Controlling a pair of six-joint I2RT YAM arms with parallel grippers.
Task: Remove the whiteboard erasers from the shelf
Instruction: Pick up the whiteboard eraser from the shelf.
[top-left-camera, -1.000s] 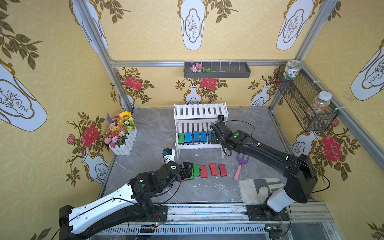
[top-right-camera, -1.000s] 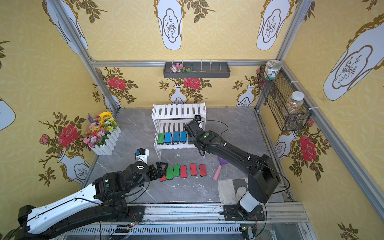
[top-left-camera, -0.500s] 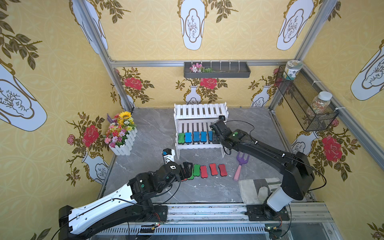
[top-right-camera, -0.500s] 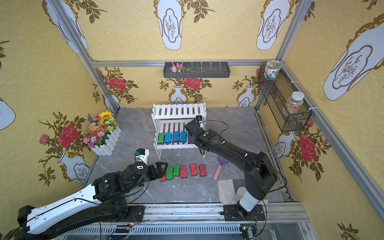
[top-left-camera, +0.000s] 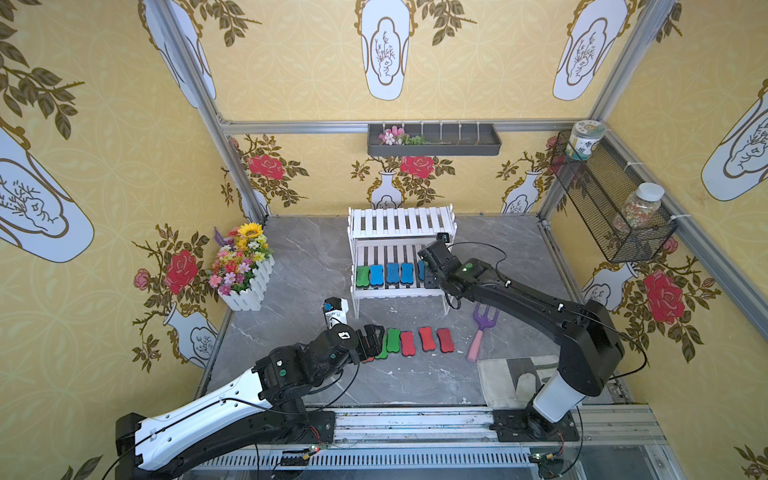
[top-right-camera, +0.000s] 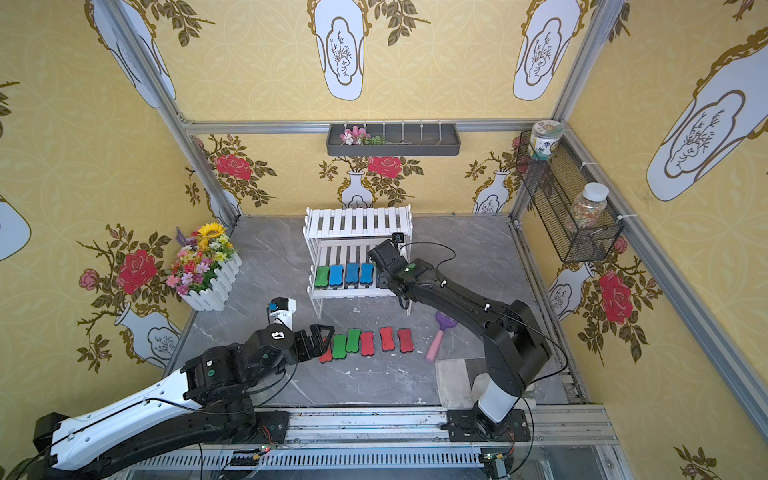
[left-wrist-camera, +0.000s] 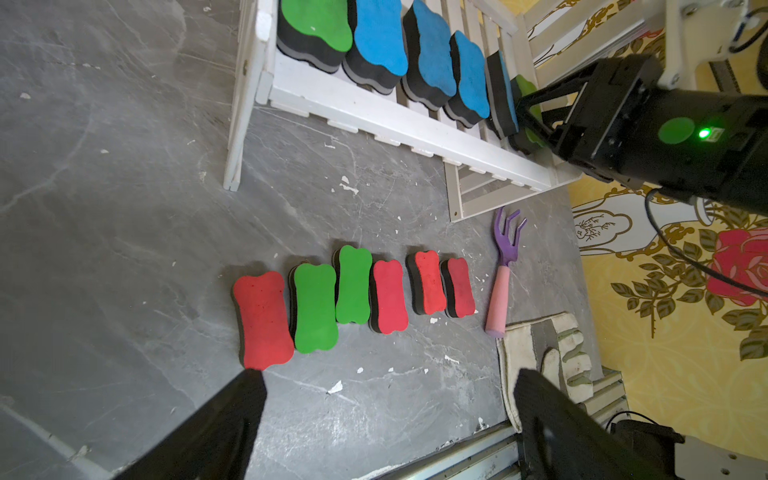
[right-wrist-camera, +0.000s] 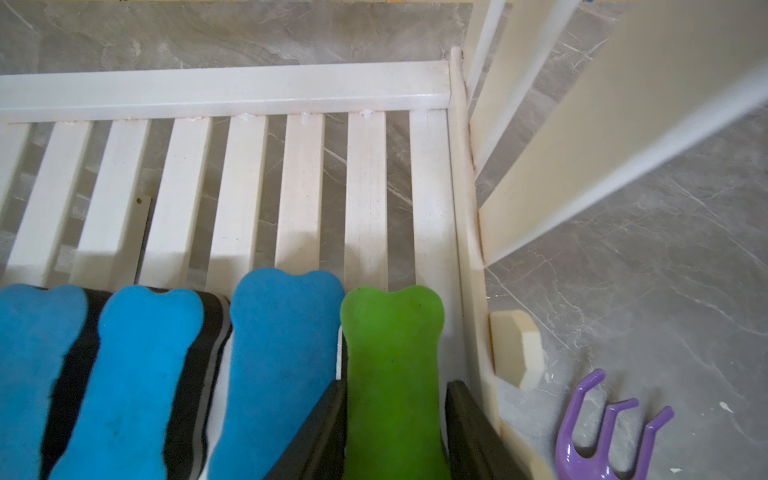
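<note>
Whiteboard erasers (top-left-camera: 392, 273) lie in two rows near the middle of both top views: six on the lower tier of the shelf (top-left-camera: 399, 292) and six on the grey tabletop (top-left-camera: 299, 266) in front of it. Left of centre, the left gripper (top-left-camera: 372, 337) hovers with its jaws spread wide and empty, by the red eraser (left-wrist-camera: 262, 320) that starts the floor row (two green and three more red ones follow to its right). Above that row the tier carries a green pad (top-left-camera: 362, 277), then four blue pads (top-left-camera: 376, 275) side by side. At the tier's right end the right gripper (right-wrist-camera: 395, 388) has its jaws part open around the waist of the green eraser (right-wrist-camera: 392, 340), which lies on the slats. A purple rake (top-left-camera: 482, 322) lies further right.
</note>
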